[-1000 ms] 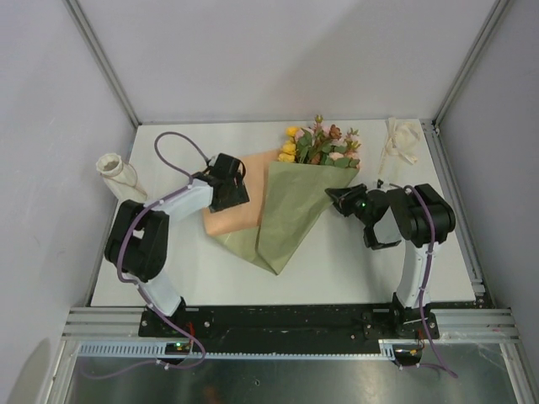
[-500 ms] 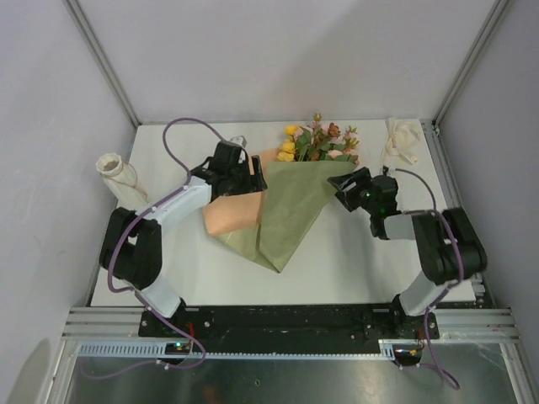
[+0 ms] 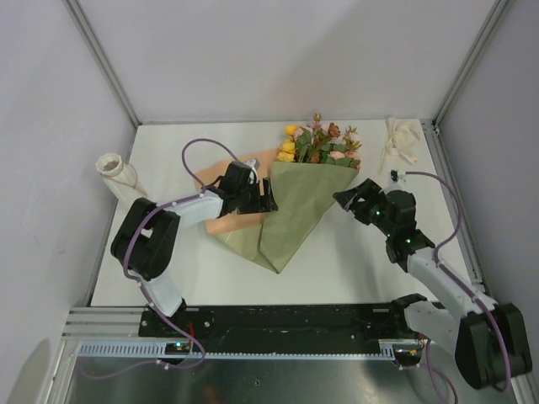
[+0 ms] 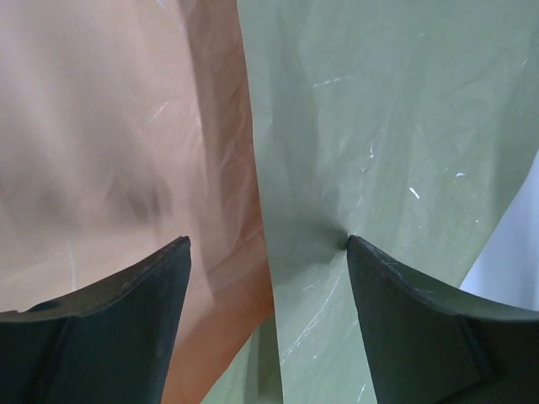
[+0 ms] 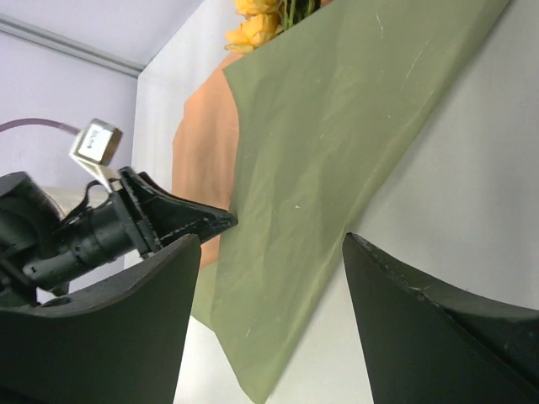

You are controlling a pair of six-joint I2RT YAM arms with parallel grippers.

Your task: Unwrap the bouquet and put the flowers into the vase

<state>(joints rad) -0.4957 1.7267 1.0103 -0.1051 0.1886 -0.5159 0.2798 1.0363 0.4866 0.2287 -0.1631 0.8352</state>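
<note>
The bouquet lies mid-table, an olive-green paper flap [image 3: 290, 206] folded over it and peach inner paper [image 3: 229, 220] bared on its left. The flowers [image 3: 320, 145] stick out at the far end. My left gripper [image 3: 268, 195] is open at the flap's left edge. In the left wrist view the flap edge [image 4: 253, 168] runs between the jaws of the left gripper [image 4: 268, 241], and the right fingertip [image 4: 358, 252] dents the green paper. My right gripper [image 3: 345, 198] is open and empty beside the flap's right edge; the right wrist view shows the right gripper [image 5: 272, 237] over green paper [image 5: 337, 135]. The vase [image 3: 118, 175] is at the table's left edge.
A cream ribbon [image 3: 402, 141] lies loose at the back right corner. Grey walls close in the table on three sides. The left arm's purple cable [image 3: 198, 151] loops over the table behind the bouquet. Yellow blooms [image 5: 257, 21] show at the top of the right wrist view.
The right gripper has opened and its arm has risen beside the bouquet's right edge. The left gripper has slid right across the peach paper to the green flap's edge.
</note>
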